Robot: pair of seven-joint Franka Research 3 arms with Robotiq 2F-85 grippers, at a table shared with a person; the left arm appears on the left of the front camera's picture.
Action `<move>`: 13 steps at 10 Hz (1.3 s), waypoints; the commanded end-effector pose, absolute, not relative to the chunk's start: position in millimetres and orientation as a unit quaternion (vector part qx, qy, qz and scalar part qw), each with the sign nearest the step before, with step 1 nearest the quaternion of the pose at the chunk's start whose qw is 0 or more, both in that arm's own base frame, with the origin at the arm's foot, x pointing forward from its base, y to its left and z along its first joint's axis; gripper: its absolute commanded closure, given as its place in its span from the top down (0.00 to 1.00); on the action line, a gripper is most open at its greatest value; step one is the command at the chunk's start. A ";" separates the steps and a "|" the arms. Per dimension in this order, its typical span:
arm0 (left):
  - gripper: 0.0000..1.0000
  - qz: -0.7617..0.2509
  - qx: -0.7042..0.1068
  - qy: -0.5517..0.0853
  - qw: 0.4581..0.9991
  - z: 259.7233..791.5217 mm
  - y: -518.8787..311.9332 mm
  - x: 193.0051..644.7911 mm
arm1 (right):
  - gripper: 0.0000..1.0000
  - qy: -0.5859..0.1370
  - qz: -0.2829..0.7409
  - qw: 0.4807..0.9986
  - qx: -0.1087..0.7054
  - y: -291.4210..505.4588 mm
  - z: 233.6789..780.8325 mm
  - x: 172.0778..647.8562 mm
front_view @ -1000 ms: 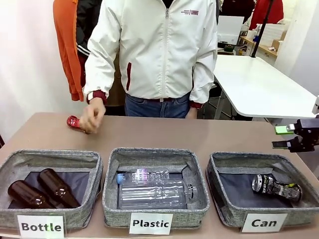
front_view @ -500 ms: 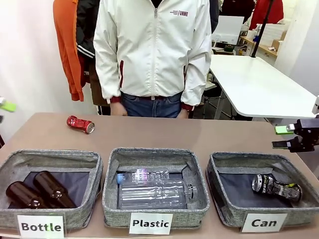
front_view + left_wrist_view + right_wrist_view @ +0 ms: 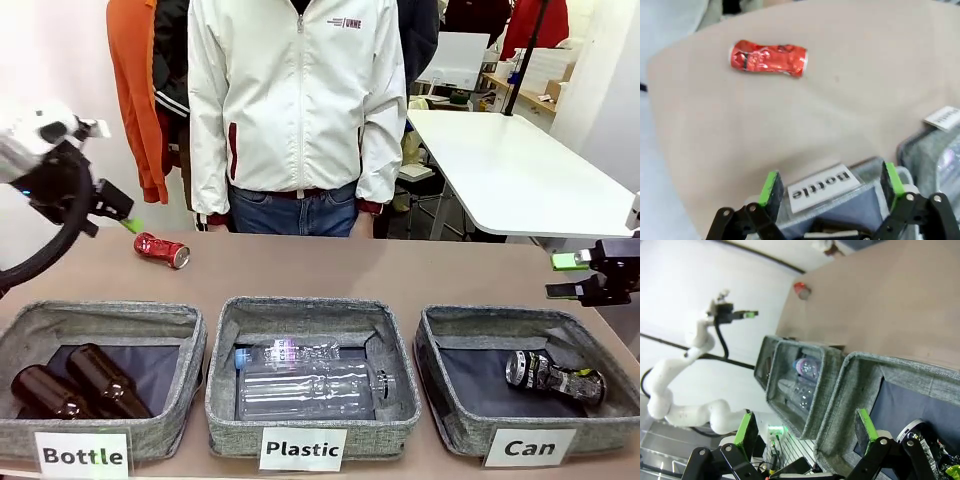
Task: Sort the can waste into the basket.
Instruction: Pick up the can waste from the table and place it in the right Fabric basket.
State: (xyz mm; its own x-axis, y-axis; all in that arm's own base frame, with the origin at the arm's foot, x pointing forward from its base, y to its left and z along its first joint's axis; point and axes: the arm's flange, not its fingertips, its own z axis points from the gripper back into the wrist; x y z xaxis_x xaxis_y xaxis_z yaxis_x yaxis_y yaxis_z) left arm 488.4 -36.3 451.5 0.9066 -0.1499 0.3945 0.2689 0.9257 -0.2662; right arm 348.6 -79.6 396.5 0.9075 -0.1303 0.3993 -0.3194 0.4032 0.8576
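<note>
Half done, judging by black silver-topped metal can [image 3: 553,376] inside grey fabric "Can" basket [image 3: 500,314] and dented red can [image 3: 162,249] well left of it (left gripper [image 3: 831,182], right gripper [image 3: 805,429] gaping empty).

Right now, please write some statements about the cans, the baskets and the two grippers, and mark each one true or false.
1. The red can lies on the table, outside all baskets. True.
2. The black can lies in the Can basket. True.
3. Both the left gripper and the right gripper are open. True.
4. The left gripper holds the red can. False: it is empty and apart from the can.
5. The Bottle basket is empty. False: two brown bottles lie in it.
</note>
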 end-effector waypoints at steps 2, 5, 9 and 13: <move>1.00 -0.095 -0.154 -0.107 0.978 456.6 -47.2 562.4 | 1.00 -0.212 0.069 0.809 0.544 -81.3 397.3 348.0; 1.00 -0.129 -0.104 -0.117 0.979 440.9 -54.3 593.3 | 1.00 -0.212 0.069 0.809 0.544 -81.3 397.3 348.0; 1.00 -0.123 -0.125 -0.110 0.978 434.8 -54.2 589.1 | 1.00 -0.212 0.069 0.809 0.544 -81.3 397.3 348.0; 1.00 -0.129 -0.118 -0.110 0.978 433.3 -54.9 593.1 | 1.00 -0.212 0.069 0.809 0.544 -81.3 397.3 348.0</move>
State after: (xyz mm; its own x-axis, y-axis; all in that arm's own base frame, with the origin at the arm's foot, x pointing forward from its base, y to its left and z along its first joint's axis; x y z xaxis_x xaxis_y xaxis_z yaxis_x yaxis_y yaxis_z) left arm 593.1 -54.8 433.2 0.9423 -0.2267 0.2462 0.2788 0.9386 -0.2030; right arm 348.5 -79.6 396.5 0.9077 -0.1300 0.3991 -0.3195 0.4027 0.8578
